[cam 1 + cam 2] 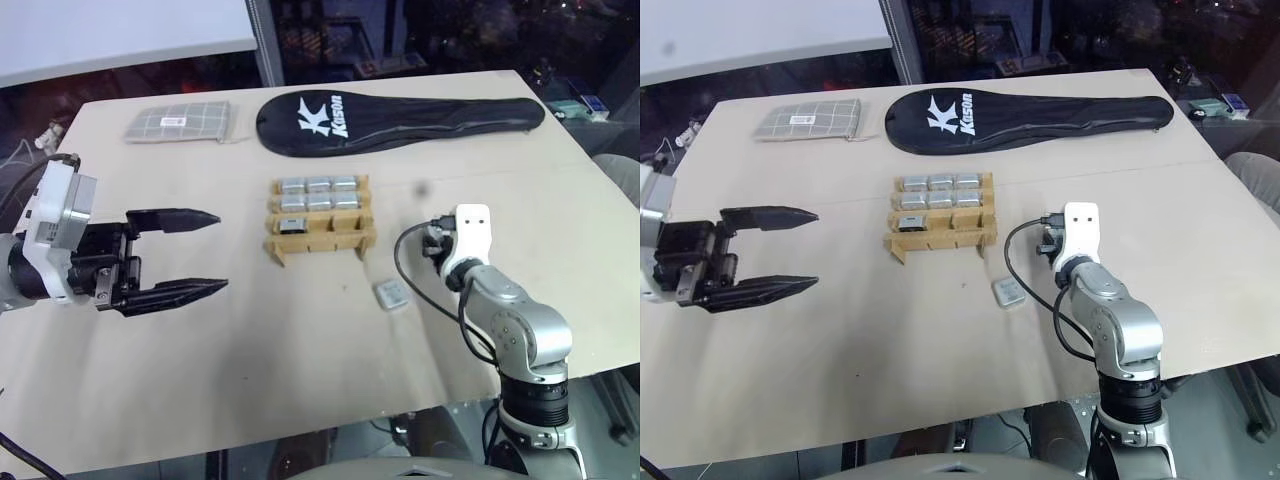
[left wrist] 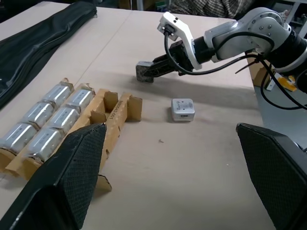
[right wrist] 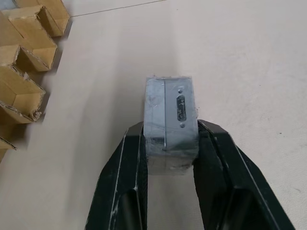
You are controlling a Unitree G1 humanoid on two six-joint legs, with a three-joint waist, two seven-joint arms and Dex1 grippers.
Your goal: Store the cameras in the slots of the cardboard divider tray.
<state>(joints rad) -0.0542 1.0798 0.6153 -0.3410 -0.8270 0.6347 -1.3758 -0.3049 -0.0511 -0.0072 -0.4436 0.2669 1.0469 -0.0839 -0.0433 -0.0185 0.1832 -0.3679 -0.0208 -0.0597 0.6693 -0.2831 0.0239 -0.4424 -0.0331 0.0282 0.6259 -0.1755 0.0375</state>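
Note:
The cardboard divider tray (image 1: pixel 318 243) stands mid-table. Several silver-grey cameras (image 1: pixel 319 193) fill its two far rows, and one more sits in the near row's left slot (image 1: pixel 290 224). Another camera (image 1: pixel 390 294) lies loose on the table to the tray's near right. My right gripper (image 3: pixel 168 132) is shut on a further camera (image 3: pixel 170 110), held just above the table to the right of the tray, also visible from the left wrist (image 2: pixel 144 73). My left gripper (image 1: pixel 205 252) hovers open and empty to the left of the tray.
A long black racket cover (image 1: pixel 400 118) lies along the far side of the table. A grey checked flat pouch (image 1: pixel 180 122) rests at the far left. The table's near edge (image 1: pixel 300 435) runs just in front of my arms.

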